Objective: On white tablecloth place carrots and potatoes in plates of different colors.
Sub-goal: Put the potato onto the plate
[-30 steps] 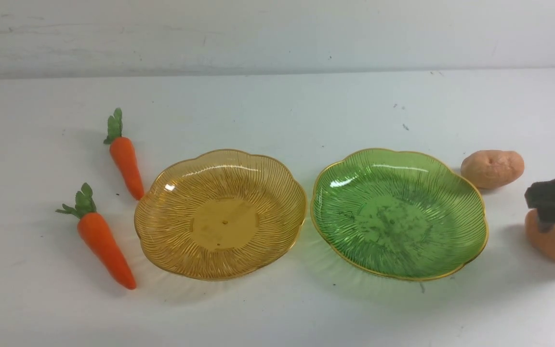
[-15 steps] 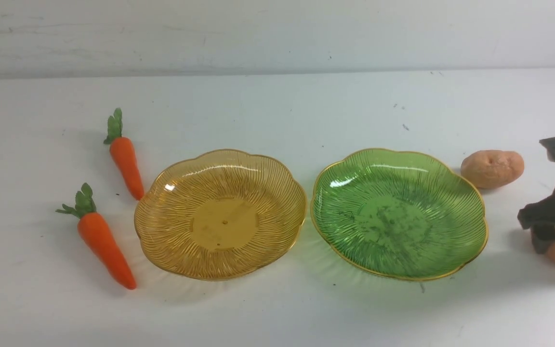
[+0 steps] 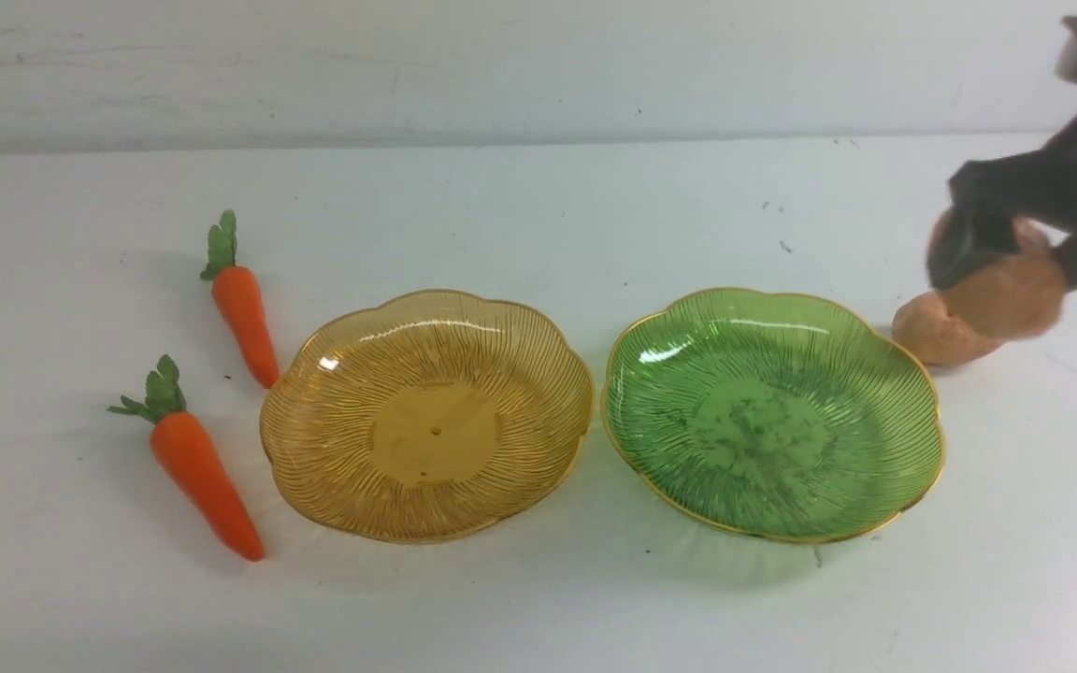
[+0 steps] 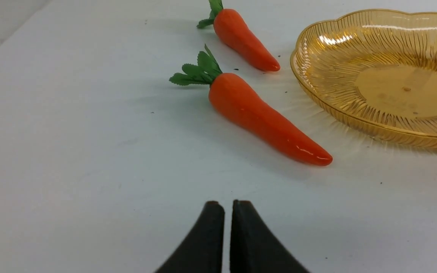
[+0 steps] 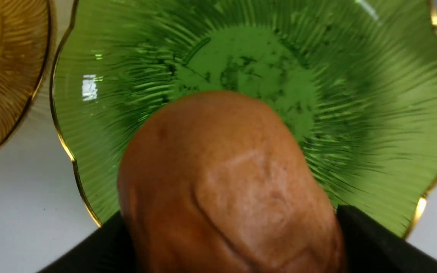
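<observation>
- The white tablecloth (image 3: 501, 206) covers the whole tabletop, and you see some small dark specks on it, mostly toward the far right corner.
- The green plate (image 3: 772, 467) lies flat on the right half of the tabletop, about midway between the far and near edges. It is empty, and its rim comes very close to the rim of the other plate.
- The amber plate (image 3: 426, 486) lies flat just left of it, near the middle of the tabletop, and it is empty too.
- Your right gripper (image 3: 1020, 262) hangs in the air near the right edge, with its jaws spread wide and clamped around a potato.
- Your left gripper (image 4: 228, 204) has its two fingers pressed together with nothing between them. It hovers low over bare cloth toward the near left corner, well apart from the carrots.
- The held potato (image 3: 1001, 294) is lifted off the cloth, just beyond the right rim of the green plate. In the right wrist view, the green plate fills the background behind it.
- The second potato (image 3: 926, 336) rests on the cloth beside the far right rim of the green plate, partly hidden behind the held one.
- The near carrot (image 3: 202, 467) lies on the cloth left of the amber plate, with its tip toward the near edge.
- The far carrot (image 3: 244, 313) lies farther back, and its tip is just beside the amber rim.
</observation>
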Robot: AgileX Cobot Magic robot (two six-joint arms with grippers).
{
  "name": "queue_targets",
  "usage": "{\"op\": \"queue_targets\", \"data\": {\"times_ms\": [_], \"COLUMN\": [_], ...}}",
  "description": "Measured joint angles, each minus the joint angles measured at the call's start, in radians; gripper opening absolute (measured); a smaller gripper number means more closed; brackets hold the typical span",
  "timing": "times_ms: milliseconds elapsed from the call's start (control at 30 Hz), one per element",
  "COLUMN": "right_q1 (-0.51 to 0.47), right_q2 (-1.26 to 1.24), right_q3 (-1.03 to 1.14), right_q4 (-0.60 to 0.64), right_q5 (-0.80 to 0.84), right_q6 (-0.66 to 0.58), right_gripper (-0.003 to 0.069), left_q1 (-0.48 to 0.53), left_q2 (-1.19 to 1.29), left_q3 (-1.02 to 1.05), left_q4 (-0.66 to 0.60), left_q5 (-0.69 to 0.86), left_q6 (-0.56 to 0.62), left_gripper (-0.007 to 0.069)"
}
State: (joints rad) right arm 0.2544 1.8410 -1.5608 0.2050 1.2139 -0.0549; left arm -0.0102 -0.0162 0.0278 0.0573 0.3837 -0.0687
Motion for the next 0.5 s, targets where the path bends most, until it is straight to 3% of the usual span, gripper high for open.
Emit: {"op": "queue_targets", "data": {"times_ms": [133,200,300,500], "right_q1": [0.068,0.085,0.09,0.085], "right_q2": [0.061,0.089,0.107,0.107], "right_q3": [0.0,0.0,0.0,-0.034], "right_q4": [-0.064,-0.097,-0.143,-0.265], "right_q5": [-0.055,-0.08,-0.101,-0.082], "right_q6": [-0.002,-0.001,-0.001,0.002], "right_gripper": [0.0591,0.0631,0.0676,0.069], "left_q1": [0.0,0.0,0.0,0.0], "left_q2": [0.0,0.0,0.0,0.0], "left_q3": [0.0,0.0,0.0,0.0], "left_q4": [0.0,0.0,0.0,0.0], "left_q5": [0.0,0.0,0.0,0.0], "left_q6": [0.0,0.0,0.0,0.0], "left_gripper": [0.0017,0.0017,0.0017,0.0017]}}
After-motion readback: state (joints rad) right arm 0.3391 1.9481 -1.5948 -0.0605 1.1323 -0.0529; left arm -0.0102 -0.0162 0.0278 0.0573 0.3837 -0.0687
